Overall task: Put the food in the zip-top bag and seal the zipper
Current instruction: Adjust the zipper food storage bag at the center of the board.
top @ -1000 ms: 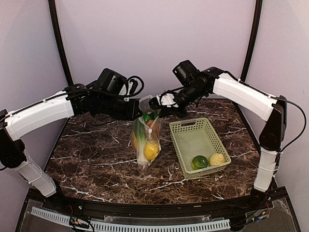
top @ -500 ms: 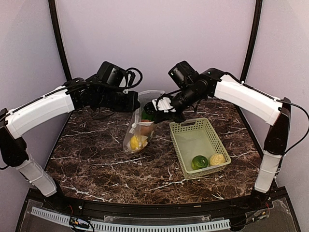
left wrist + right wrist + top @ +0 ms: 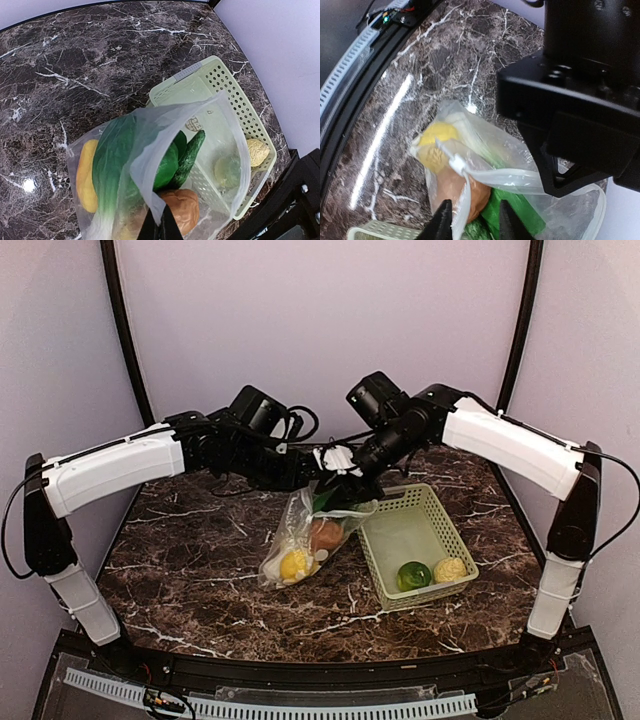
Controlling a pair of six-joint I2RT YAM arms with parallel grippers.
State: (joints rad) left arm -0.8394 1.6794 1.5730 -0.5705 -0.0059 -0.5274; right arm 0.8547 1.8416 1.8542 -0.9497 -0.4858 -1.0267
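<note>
The zip-top bag, clear with white dots, hangs tilted between both grippers, its bottom on the table. Inside are a yellow piece, a brown one and the green leek. My left gripper is shut on the bag's mouth edge, its fingers pinching the plastic in the left wrist view. My right gripper is at the mouth from the right; in the right wrist view its jaws stand apart over the rim strip. A green round fruit and a pale bumpy one lie in the basket.
The light green mesh basket stands right of the bag, its far-left corner touching it; it also shows in the left wrist view. Dark marble table with a black rail along its near edge. Purple walls behind.
The bag went from hanging upright to leaning with its bottom swung left-forward, and shifted right toward the basket. The left arm reached further right; the right gripper opened slightly.
</note>
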